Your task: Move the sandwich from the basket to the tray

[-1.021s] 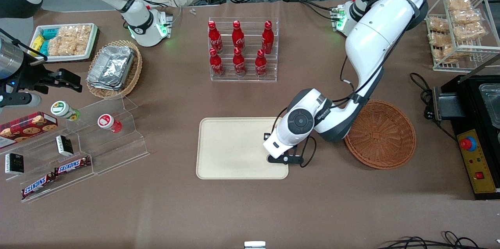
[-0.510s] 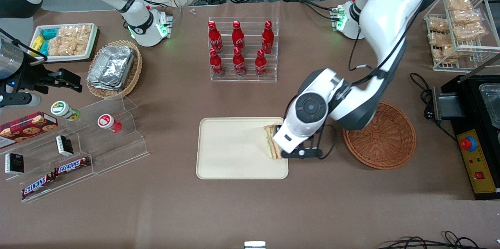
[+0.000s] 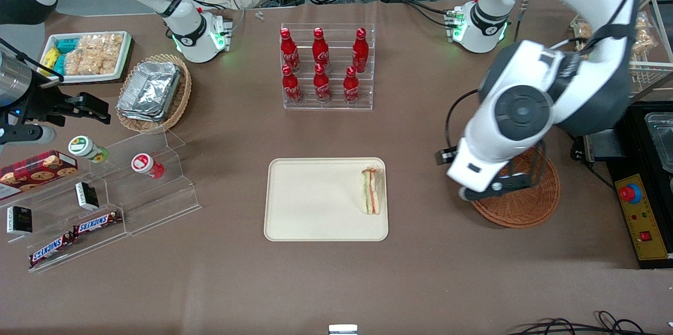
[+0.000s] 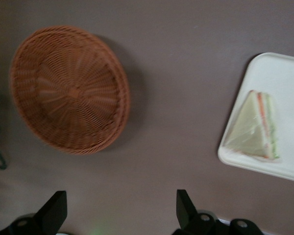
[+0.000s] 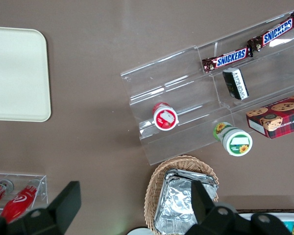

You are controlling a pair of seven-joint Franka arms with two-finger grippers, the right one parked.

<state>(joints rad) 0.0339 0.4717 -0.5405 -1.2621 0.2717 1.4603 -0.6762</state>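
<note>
Task looks done, as far as I can judge. Nearest the front camera: one cream tray (image 3: 315, 219) with one sandwich (image 3: 371, 191) standing on edge on it, near the rim toward my working end. Next, one round brown basket (image 3: 526, 203), nothing in it. My gripper (image 4: 120, 208) hangs above the table beside the basket, fingers wide apart, holding nothing. Farther off: six red bottles (image 3: 321, 65) in one clear rack.

Tool (image 4: 117, 213) open, raised over bare table between basket (image 4: 68, 88) and tray (image 4: 279, 73); path unobstructed.
</note>
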